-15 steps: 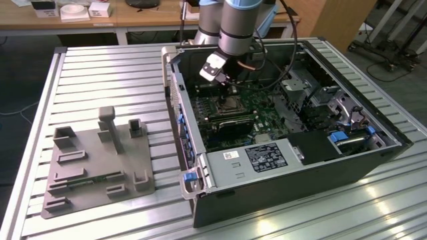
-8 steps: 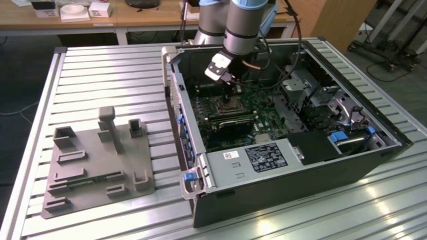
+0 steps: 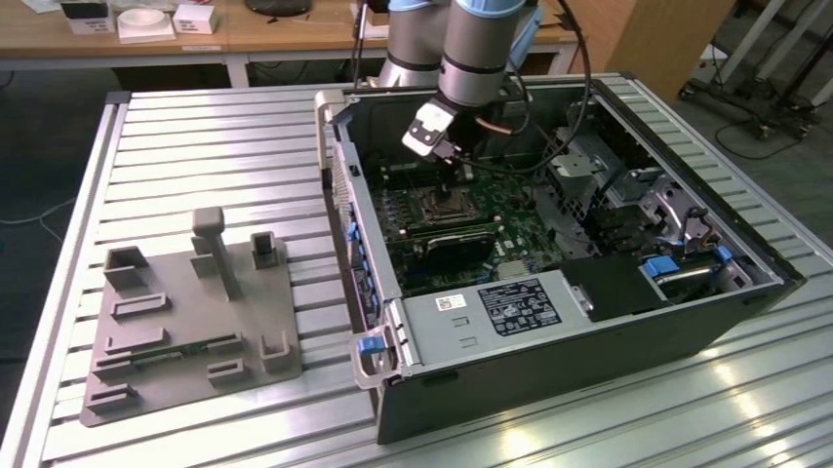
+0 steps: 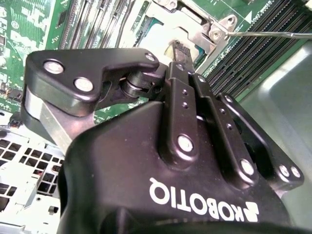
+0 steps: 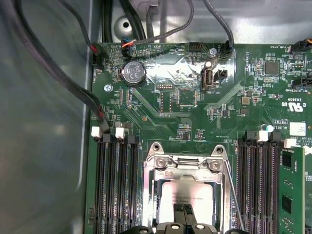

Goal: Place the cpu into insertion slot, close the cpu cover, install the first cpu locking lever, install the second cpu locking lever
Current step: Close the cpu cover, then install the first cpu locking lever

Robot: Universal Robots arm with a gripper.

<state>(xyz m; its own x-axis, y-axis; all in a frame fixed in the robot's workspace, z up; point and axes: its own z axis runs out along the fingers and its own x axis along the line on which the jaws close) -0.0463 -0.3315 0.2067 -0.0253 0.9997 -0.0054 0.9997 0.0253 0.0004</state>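
an open dark grey computer case (image 3: 560, 351) lies on its side on a slatted metal table (image 3: 195, 146), and one robot arm reaches down into it. in the exterior view the black two-fingered gripper (image 3: 454, 187) hangs right over the small square silver-rimmed insertion slot (image 3: 436, 208) and hides much of it. in the first wrist view the picture's border and the gripper (image 5: 183, 213) cut off the slot's near side. the small flat silver-grey cpu (image 5: 187, 192) lies inside the slot, framed by the thin silvery cpu cover (image 5: 153, 195). whether that cover sits fully flat is hard to tell. the fingers are pressed together with nothing seen between them, their tips over the cpu's middle; contact cannot be made out.

one thin wire locking lever (image 5: 230, 187) runs beside the cover. two banks of long black memory slots (image 5: 117, 185) flank the slot. one green memory stick (image 5: 292, 190) stands beside them. one round coin battery (image 5: 133, 73) sits on the green motherboard (image 5: 195, 112). one grey moulded fixture plate (image 3: 182, 322) rests on the table, well apart from the case.
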